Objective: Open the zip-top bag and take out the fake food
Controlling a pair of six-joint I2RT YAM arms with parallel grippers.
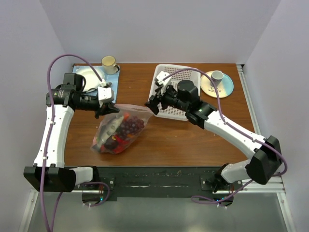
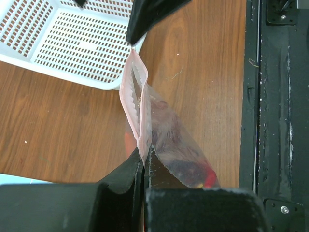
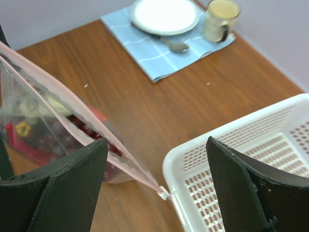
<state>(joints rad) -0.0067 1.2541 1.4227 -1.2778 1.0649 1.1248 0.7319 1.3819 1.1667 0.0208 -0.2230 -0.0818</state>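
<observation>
The zip-top bag [image 1: 120, 129] hangs over the wooden table and is lifted at its zip edge. The fake food is inside it: dark grapes [image 1: 129, 126] and red pieces [image 1: 115, 143]. My left gripper [image 1: 110, 109] is shut on the left end of the pink zip strip [image 2: 140, 111], whose two sides stand slightly apart. My right gripper [image 1: 150, 105] is open at the other end of the bag. In the right wrist view the gripper [image 3: 159, 191] straddles the white slider [image 3: 163, 192], with neither finger touching it. The bag [image 3: 43, 125] stretches away to the left.
A white perforated basket [image 1: 181, 72] stands right behind my right gripper and shows close beside it in the right wrist view [image 3: 251, 159]. A plate [image 1: 91, 75] and cup [image 1: 109, 63] on a blue cloth are back left. Another plate with a cup [image 1: 217, 83] is back right.
</observation>
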